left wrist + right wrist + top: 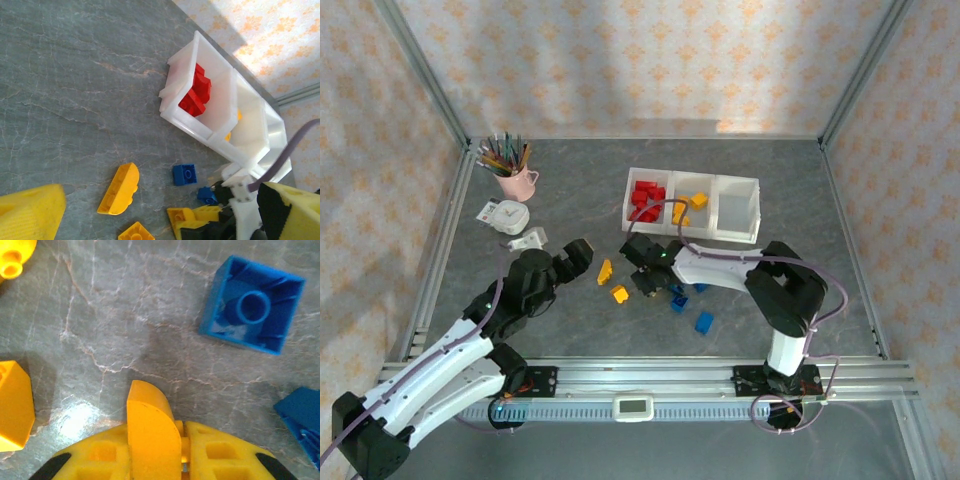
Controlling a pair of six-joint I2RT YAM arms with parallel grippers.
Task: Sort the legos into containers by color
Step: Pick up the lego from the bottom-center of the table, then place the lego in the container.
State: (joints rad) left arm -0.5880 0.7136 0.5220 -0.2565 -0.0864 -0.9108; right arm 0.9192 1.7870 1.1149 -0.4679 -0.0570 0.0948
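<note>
Legos (704, 322) lie scattered on the desk (570, 180); the right tool (157, 437) clamps a yellow curved brick (149, 407), the left tool (578, 257) stands wide apart.

Robot lab cell, aluminium frame (650, 376), wallpaper-print walls (620, 60)
</note>
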